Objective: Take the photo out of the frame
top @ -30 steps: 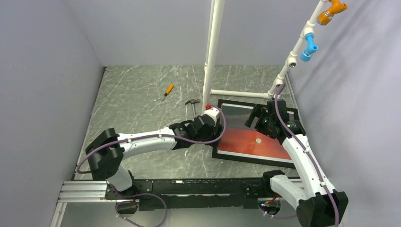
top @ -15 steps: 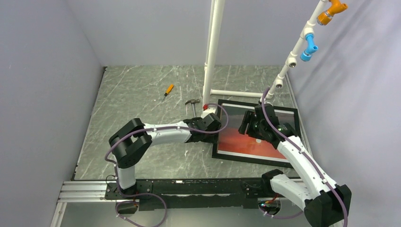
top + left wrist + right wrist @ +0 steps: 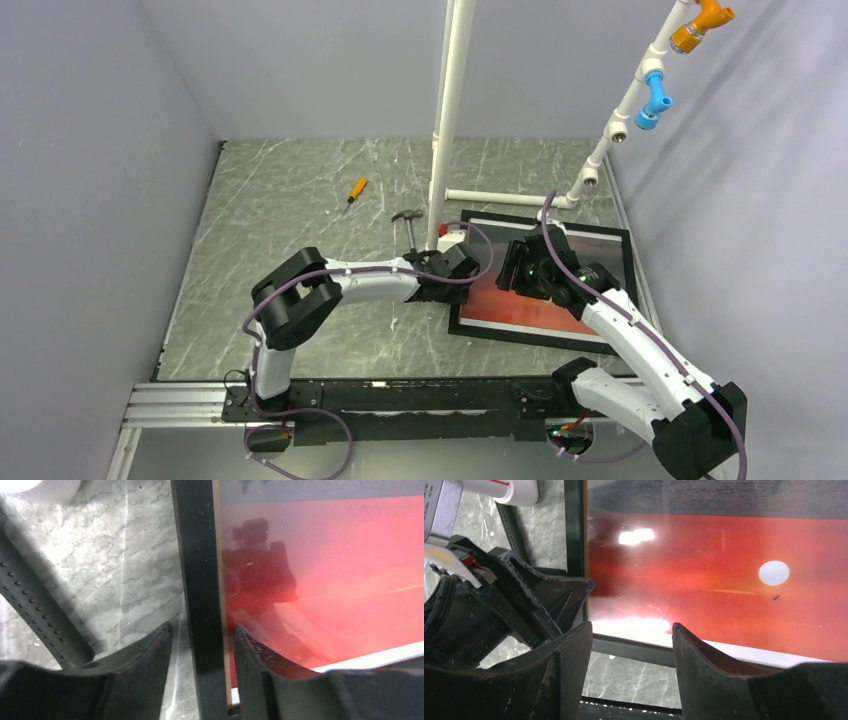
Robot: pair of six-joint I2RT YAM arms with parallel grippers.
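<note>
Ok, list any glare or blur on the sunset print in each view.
Right wrist: two white glare patches on the glossy red-orange sunset print. Left wrist: a dark mirrored machine shape on it. Top external: grey sheen across its dark upper band.

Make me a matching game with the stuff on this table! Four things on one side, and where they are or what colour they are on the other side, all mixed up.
Things:
1. the frame
2. the photo
3. the hammer
4. the small tool

Clues:
A. orange handle, lying alone far back on the table
B. red-orange, with a little white sun
C. lies beside the foot of the white pipe
D. black, with one side bar between the fingers of the left gripper

Pairs: 1-D, 2-B, 3-C, 4-A
</note>
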